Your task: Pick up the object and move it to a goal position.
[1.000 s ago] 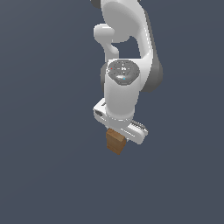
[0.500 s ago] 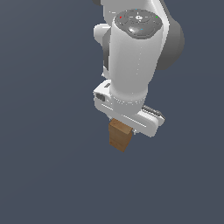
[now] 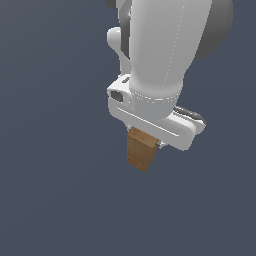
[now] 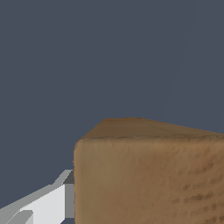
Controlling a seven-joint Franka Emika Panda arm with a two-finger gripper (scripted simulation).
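Note:
The object (image 3: pixel 140 150), a small brown wood-like block, hangs in mid-air under the white gripper (image 3: pixel 146 142), which is shut on it. In the exterior view the block sticks out below the wide white hand, and the fingers are mostly hidden behind block and hand. The big white arm rises above it to the frame's top. In the wrist view the object (image 4: pixel 148 175) fills much of the picture at close range, with one grey-white finger (image 4: pixel 48 201) beside it.
Only a flat dark blue-grey background shows around the arm in both views.
The arm with the block has come much closer to the exterior camera and now looks larger. The block stays held in the gripper.

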